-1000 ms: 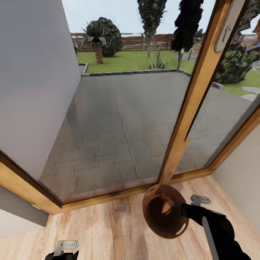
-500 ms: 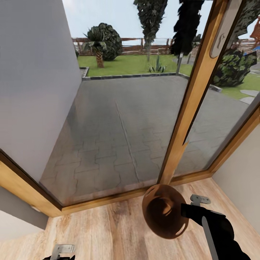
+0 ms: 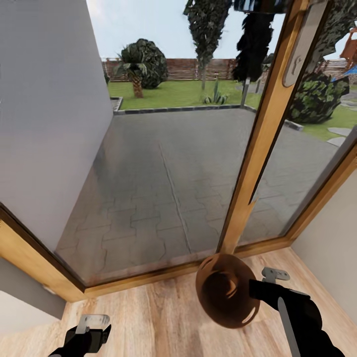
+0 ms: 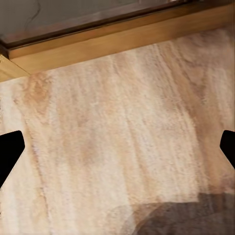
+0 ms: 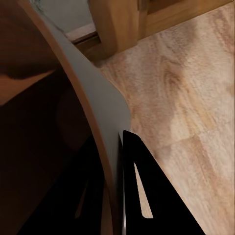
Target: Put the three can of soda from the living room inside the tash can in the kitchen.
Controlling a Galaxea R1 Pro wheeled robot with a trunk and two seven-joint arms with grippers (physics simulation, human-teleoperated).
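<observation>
Glass doors [image 3: 168, 163], wood-framed, ahead; paved patio and garden beyond. Wood floor [image 3: 158, 317] below. Bin [image 3: 225, 290] held above floor near the door frame, tilted, mouth toward the camera. Right gripper [image 3: 254, 288] clamped on its rim. Left gripper [image 3: 91, 325] low, fingers [image 4: 10, 152] apart, nothing between.

Head view high, facing glass door [image 3: 163, 163]; both wrist views close above shared wood floor [image 4: 122, 137]
</observation>
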